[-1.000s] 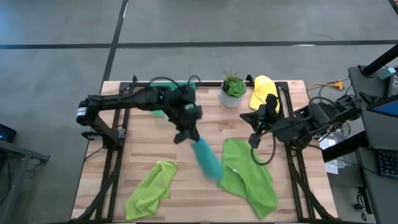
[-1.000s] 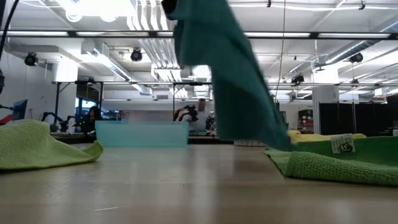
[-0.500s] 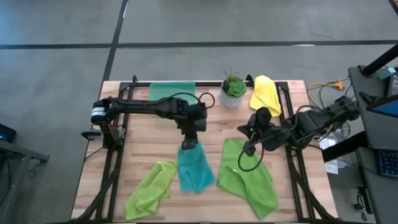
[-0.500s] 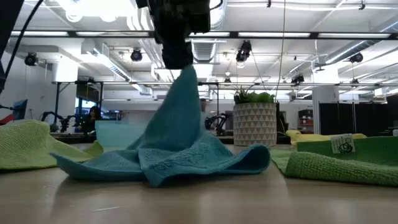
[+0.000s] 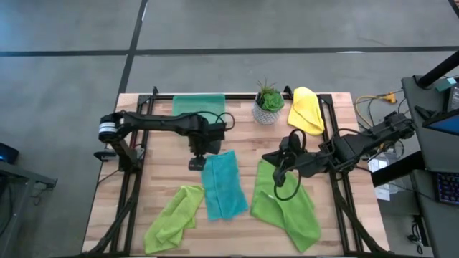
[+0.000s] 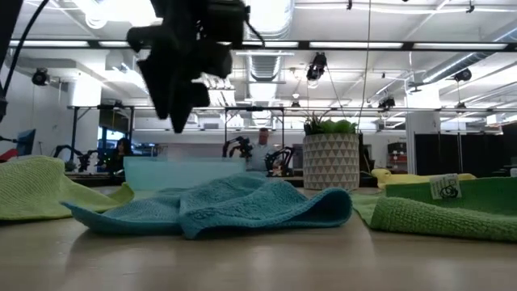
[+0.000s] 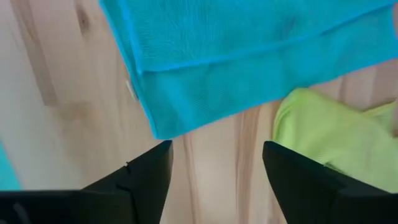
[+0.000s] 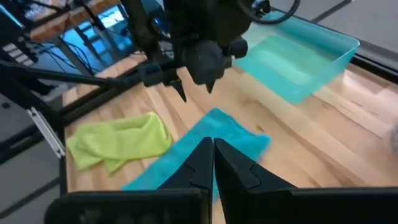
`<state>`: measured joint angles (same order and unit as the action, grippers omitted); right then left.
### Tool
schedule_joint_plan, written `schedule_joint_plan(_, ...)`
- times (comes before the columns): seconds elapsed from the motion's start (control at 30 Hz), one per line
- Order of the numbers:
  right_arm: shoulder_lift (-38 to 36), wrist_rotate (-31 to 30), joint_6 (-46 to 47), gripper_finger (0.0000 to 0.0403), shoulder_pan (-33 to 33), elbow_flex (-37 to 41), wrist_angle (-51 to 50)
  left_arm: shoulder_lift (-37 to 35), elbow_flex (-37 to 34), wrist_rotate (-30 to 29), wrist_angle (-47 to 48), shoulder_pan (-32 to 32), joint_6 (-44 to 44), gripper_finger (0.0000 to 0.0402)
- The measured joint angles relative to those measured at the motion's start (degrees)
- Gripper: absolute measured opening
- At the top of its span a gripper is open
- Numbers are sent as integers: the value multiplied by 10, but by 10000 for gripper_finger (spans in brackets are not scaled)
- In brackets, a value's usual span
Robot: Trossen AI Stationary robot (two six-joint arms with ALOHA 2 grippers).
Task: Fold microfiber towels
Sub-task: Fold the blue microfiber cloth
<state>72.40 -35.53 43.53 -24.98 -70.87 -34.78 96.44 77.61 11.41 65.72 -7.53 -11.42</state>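
four towels are lying on the table (image 5: 154, 158). we are seeing the teal towel (image 5: 224, 185) lying loosely folded near the middle, between a crumpled lime towel (image 5: 174, 216) toward the front left and a flatter lime towel (image 5: 287, 208) on the right. the yellow towel (image 5: 305, 110) is sitting at the back right, just beside the plant (image 5: 269, 104). a see-through green tray (image 5: 199, 105) is sitting at the back, left of the plant.

we are seeing the left gripper (image 5: 196, 161) hovering just beside the teal towel's back left corner, fingers spread apart and gripping nothing; the wrist view is showing both fingers (image 7: 144, 180) wide with bare wood between them and the teal towel (image 7: 249, 56) lying free past the tips, lime towel (image 7: 333, 134) beside it. in the low view the left gripper (image 6: 179, 113) is hanging above the table, clear of the teal towel (image 6: 218, 206), which is resting in a low rumpled heap.

we are seeing the right gripper (image 5: 277, 180) over the back edge of the right lime towel, fingers (image 8: 202, 163) pressed together with nothing between them. it is held well above the cloth, not touching it. its wrist view is looking across at the left gripper (image 8: 194, 92), the teal towel (image 8: 205, 146), the left lime towel (image 8: 118, 142) and the tray (image 8: 298, 62).
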Motion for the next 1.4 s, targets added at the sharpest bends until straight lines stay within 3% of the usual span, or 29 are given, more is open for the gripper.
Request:
schedule_joint_plan(0.23, 0, -1, -1, 9, 2, 1, 12, -96, -193, -34, -210, -2, 86, 237)
schedule_joint_plan(0.4, -2, -3, -31, 9, 12, 1, 12, -138, -279, -98, -338, -8, 156, 237)
schedule_joint_plan(0.6, -20, 10, -74, 9, 42, 1, 12, -124, -321, -96, -406, -21, 185, 237)
schedule_joint_plan(0.93, -71, 46, -117, 9, 69, 1, 18, -22, -323, -83, -415, -26, 186, 234)
schedule_joint_plan(1.07, -87, 46, -131, 9, 69, 1, 18, -8, -323, -67, -413, -28, 186, 181)
schedule_joint_plan(1.23, -94, 45, -162, 9, 69, 1, 20, -38, -321, -3, -386, -28, 186, 33)
schedule_joint_plan(1.4, -83, 47, -193, 9, 74, 1, 41, -119, -277, 44, -253, -23, 201, 6)
